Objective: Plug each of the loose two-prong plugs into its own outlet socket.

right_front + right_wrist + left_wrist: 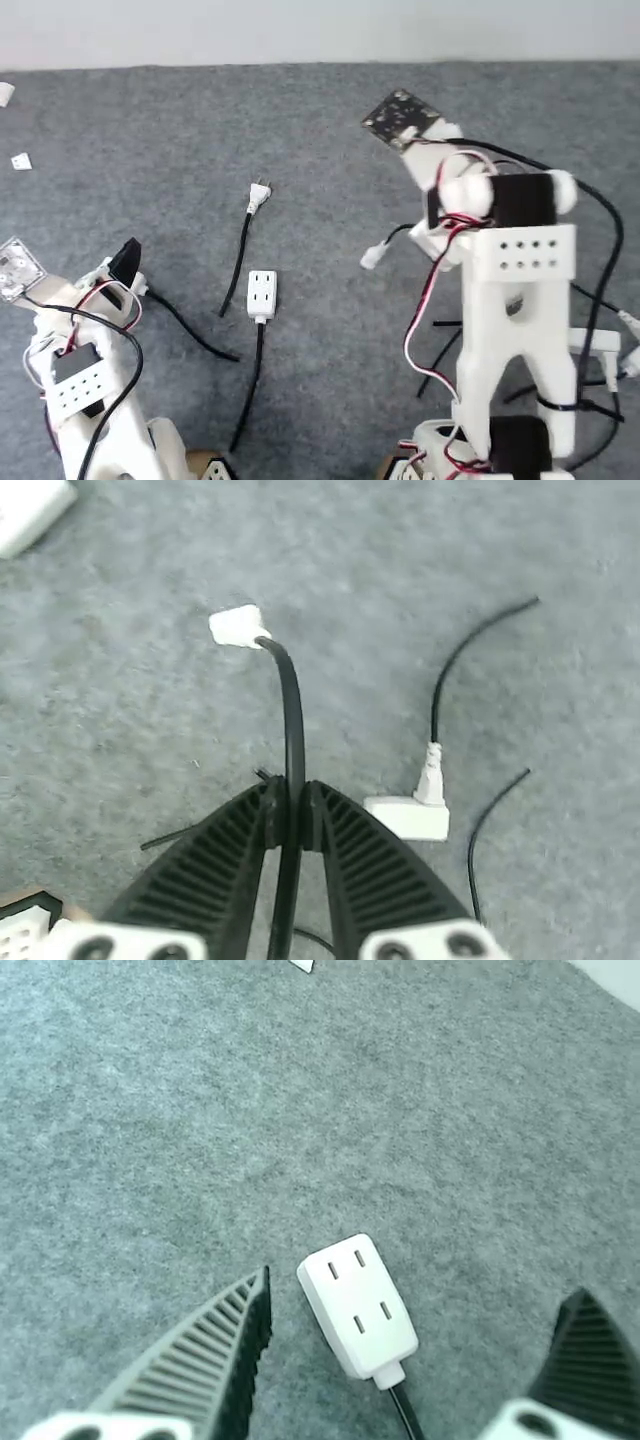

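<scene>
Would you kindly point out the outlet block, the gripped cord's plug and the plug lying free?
outlet block point(358, 1305): left wrist view, face centre.
gripped cord's plug point(238, 626): right wrist view, white head.
free plug point(258, 198): high view, white body.

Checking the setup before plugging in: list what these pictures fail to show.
- Right wrist view: plug on the cord in the right tool; prongs too small to see.
- Right wrist view: white block, cut off by the corner; unidentifiable.
- Left wrist view: outlet block; its lead leaves the bottom edge.
- High view: white piece, partly hidden behind the right arm.

Grey carpet point(180, 120), two white scraps point(21, 161)
</scene>
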Motion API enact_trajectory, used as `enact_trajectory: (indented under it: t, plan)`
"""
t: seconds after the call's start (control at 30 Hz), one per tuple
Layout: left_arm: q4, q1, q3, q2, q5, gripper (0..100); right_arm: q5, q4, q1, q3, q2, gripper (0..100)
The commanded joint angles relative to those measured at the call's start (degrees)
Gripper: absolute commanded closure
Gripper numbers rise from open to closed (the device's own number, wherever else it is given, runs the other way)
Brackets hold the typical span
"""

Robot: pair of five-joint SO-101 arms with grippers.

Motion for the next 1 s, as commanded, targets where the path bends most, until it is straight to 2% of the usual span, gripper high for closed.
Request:
enact_trajectory:
  t: [0.0,0.33,0.5,0.67,0.97]
  plan:
    - [-1.3,0.3,-0.8,-1.0,0.3,59,1.1,2.8,2.8,-2.0,-2.9,99.1]
    - [-1.3,0.3,-0.8,-1.0,0.3,59,0.8,2.9,4.0,10.4,-14.9,99.1]
    - [-1.3,0.3,-0.8,-1.0,0.3,59,-4.5,2.8,3.8,18.9,-16.9,99.1]
    - [-1.3,0.3,-0.7,-1.0,0.3,59,-8.2,2.2,1.8,21.8,-7.8,99.1]
    - [-1.3,0.3,-0.7,-1.1,0.3,59,-14.9,-10.1,-3.9,12.0,16.0,99.1]
